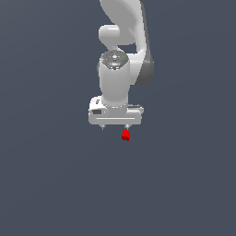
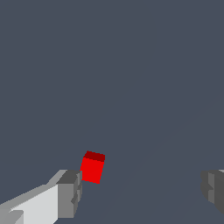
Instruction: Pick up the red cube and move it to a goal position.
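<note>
The red cube (image 1: 126,135) is small and lies on the dark grey floor, just below the gripper's finger on the exterior view's right. My white gripper (image 1: 115,127) points down above it with its jaws spread wide and nothing between them. In the wrist view the red cube (image 2: 92,167) sits close by the inner edge of one grey fingertip (image 2: 70,192), beyond its tip. The other fingertip (image 2: 213,189) is far from it at the picture's edge. The gripper (image 2: 142,192) is open and not centred on the cube. No goal marker shows.
The white arm (image 1: 122,60) rises behind the gripper to the top of the exterior view. The plain dark grey floor (image 1: 55,184) spreads all around, with no other object in view.
</note>
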Tool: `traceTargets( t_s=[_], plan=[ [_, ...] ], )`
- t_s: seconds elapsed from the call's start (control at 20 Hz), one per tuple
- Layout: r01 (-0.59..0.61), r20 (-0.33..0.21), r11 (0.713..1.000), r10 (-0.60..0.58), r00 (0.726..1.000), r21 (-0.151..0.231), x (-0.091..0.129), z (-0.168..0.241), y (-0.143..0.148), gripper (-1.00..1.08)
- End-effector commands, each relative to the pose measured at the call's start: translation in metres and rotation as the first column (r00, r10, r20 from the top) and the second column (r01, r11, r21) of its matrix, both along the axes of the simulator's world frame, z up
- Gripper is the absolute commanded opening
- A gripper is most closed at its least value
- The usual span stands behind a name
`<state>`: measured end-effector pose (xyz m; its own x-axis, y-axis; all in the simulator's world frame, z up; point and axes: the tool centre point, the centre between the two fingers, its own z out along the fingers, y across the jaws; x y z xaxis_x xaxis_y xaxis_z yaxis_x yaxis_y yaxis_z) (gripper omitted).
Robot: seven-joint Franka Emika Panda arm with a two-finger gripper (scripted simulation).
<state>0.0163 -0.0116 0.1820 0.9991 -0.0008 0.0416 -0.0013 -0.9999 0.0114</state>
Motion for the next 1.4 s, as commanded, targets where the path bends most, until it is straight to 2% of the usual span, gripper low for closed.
traceTargets(
  t_s=[0.0,0.45,1.05,1.35],
  plan=[
    [0.000,0.000,1.000,0.000,1.000,0.000,0.000,0.000,0.000,1.00],
    [0.034,-0.006,0.999,-0.034,0.999,0.002,-0.010,-0.024,0.007,1.00],
    [0.169,-0.031,0.986,-0.169,0.985,0.008,-0.044,-0.120,0.040,1.00],
    [0.214,-0.039,0.977,-0.214,0.976,0.010,-0.054,-0.153,0.052,1.00]
  ],
)
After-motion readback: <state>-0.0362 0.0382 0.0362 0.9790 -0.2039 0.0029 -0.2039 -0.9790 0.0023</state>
